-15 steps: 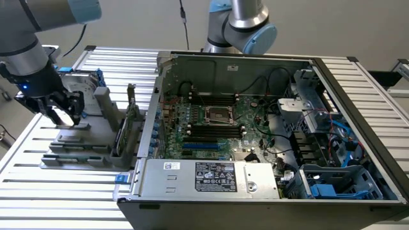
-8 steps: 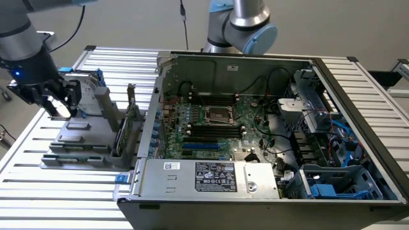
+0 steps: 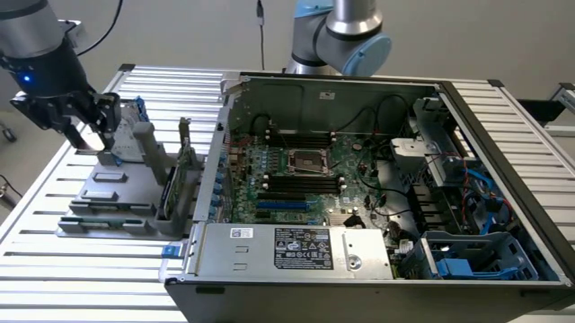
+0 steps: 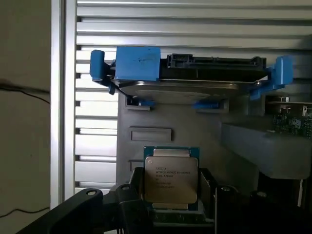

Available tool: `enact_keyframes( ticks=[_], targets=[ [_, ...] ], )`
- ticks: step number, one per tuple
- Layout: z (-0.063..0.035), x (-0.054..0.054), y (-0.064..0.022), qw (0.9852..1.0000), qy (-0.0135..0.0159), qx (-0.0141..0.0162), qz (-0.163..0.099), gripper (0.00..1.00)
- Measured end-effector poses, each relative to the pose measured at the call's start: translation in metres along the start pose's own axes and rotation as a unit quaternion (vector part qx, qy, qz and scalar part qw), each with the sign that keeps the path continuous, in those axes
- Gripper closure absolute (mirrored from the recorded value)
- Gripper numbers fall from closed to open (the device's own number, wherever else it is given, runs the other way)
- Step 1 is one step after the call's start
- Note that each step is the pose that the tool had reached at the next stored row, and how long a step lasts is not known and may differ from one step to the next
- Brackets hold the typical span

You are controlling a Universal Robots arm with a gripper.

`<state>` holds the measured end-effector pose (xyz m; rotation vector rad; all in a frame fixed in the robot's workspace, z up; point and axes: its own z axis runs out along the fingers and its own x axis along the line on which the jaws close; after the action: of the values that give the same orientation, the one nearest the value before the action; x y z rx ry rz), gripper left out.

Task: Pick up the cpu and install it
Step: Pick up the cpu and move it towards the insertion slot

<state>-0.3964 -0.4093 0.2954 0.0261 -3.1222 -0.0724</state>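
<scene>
Jaws, nearest the wrist camera, stand wide. The gripper [image 4: 171,187] straddles the cpu [image 4: 170,176], one jaw against each side edge. Chip lies flat, metal top up, held above the grey fixture [image 4: 195,131], near the blue-framed hard drive [image 4: 190,80]. Judgement: chip centred between the jaws, lifted.

Exterior view: gripper [image 3: 83,138] hangs low over the fixture [image 3: 112,195] on the slatted surface [image 3: 54,269], at that view's left, well apart from the socket [image 3: 310,163] inside the computer case [image 3: 359,94].
</scene>
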Motion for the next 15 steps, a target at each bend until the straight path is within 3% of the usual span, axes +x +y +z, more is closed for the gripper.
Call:
enact_keyframes(
  ticks=[9, 15],
  targets=[
    [-0.0407, -0.036, 0.0013, 1.0, 0.0027, -0.0006, 0.0, 0.45],
    [-0.0562, -0.06, 0.003, 1.0, 0.0029, -0.0011, 0.0, 0.45]
  ],
)
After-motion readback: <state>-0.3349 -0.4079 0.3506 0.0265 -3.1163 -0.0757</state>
